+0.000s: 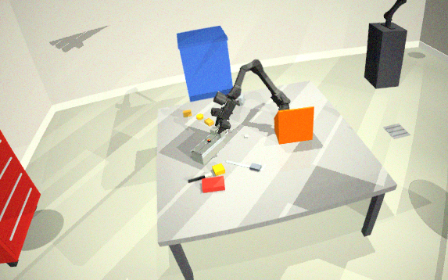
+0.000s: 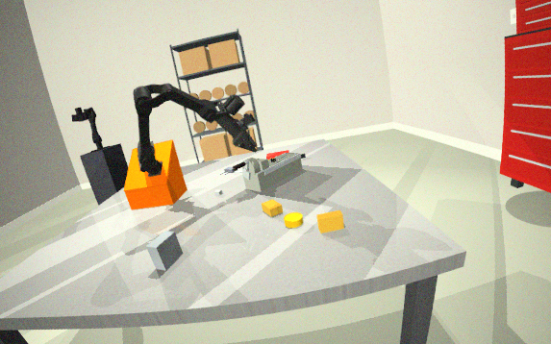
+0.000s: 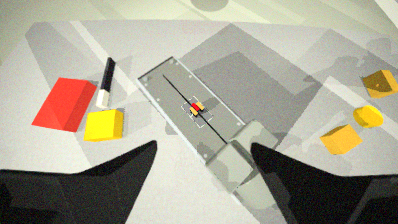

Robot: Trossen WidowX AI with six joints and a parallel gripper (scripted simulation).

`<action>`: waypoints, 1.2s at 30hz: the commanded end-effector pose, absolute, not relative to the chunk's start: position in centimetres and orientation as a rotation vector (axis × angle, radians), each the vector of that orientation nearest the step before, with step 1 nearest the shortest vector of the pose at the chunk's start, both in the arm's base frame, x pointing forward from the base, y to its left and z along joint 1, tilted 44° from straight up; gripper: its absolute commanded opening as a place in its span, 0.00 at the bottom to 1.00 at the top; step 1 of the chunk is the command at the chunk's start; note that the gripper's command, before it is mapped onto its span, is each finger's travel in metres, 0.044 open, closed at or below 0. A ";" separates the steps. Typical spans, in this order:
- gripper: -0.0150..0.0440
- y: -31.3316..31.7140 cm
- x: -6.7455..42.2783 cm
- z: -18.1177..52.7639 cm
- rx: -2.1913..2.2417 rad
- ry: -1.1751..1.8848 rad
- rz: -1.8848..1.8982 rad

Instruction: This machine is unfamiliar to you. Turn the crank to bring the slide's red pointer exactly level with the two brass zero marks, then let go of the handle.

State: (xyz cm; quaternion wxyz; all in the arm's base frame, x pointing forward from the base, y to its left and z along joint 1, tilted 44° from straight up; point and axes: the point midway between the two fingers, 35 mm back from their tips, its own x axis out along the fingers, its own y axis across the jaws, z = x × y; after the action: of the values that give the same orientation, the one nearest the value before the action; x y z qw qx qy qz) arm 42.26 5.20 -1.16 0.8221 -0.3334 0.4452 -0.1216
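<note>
The grey-green machine (image 1: 209,152) (image 2: 282,177) (image 3: 162,92) stands on the table, its slotted plate facing up. The slide's small red pointer (image 3: 195,107) sits along the slot, between the two brass marks; it looks about level with them, but the exact match is too small to tell. The rounded crank housing is at the machine's near end in the wrist view. The crank handle is not visible in the wrist view and cannot be made out in the top and exterior views. My gripper (image 3: 204,145) (image 1: 222,131) (image 2: 256,150) is open and empty, above the housing end.
A yellow block (image 1: 218,169) (image 3: 102,126), red block (image 1: 213,184) (image 3: 62,105) and black-handled tool (image 1: 196,179) (image 3: 107,75) lie to the left of the machine in the wrist view. Orange blocks (image 2: 271,208) (image 2: 330,222) and a yellow disc (image 2: 293,220) (image 3: 368,116) lie beside it. An orange box (image 1: 295,126) stands by the arm's base.
</note>
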 end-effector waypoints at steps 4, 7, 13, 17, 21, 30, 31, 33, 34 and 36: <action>1.00 5.2 42.2 -1.6 -0.715 0.945 -0.248; 1.00 5.2 42.2 -1.6 -0.715 0.945 -0.248; 1.00 5.2 42.2 -1.6 -0.715 0.945 -0.248; 1.00 6.0 42.3 -0.8 -0.713 0.945 -0.248; 1.00 8.2 42.3 1.6 -0.709 0.944 -0.252; 1.00 6.7 42.1 4.0 -0.776 1.022 -0.120; 1.00 6.2 42.0 4.4 -0.790 1.035 -0.088; 1.00 5.2 41.8 5.1 -0.818 1.058 -0.023; 1.00 4.7 41.7 5.5 -0.832 1.068 0.010; 1.00 3.8 41.4 6.2 -0.858 1.081 0.077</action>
State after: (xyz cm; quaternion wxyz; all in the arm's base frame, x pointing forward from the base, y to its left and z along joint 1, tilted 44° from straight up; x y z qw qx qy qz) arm 41.86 5.21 4.48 0.7833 -0.3779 0.4934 -0.0165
